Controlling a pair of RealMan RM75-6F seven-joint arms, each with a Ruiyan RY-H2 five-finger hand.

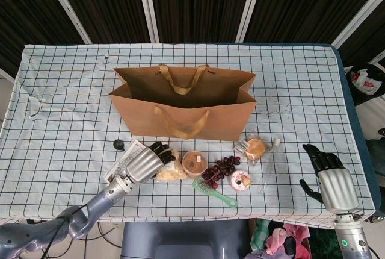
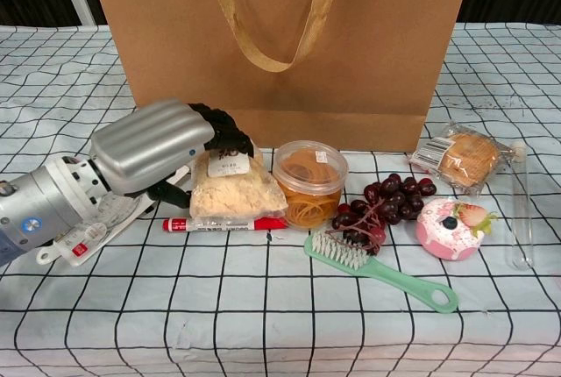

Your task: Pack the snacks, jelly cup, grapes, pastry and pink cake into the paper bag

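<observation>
From up top, the left hand point(image 1: 144, 163) reaches in low from the near edge of the worktop point(image 1: 60, 102), its dark fingers point(image 1: 160, 149) curled over the far end of the snack packet point(image 1: 170, 171), which lies just this side of the paper bag point(image 1: 183, 105). The jelly cup point(image 1: 194, 162), grapes point(image 1: 222, 167), pink cake point(image 1: 240, 180) and wrapped pastry point(image 1: 255, 148) sit in a row beyond the packet, away from the fingers, with a green brush point(image 1: 215, 192) in front of them. The right hand point(image 1: 329, 177) hovers well apart near the worktop's other end, fingers loosely spread and holding nothing. From chest height the left hand point(image 2: 153, 147) shows its silver back tilted up, forearm sloping down toward the near edge, and the fingers point(image 2: 223, 127) wrapped on the packet's point(image 2: 235, 188) top so that end looks tipped up against the bag's point(image 2: 280, 35) wall; I'd say it has the packet in its grasp, though how firmly I can't tell. A red pen point(image 2: 223, 224) lies just under the packet. To do this well, I'd want the hold secure before lifting, then a rise straight up clear of the bag's rim, since the bag stands tall right behind the fingers and the soft packet could sag or slip.
</observation>
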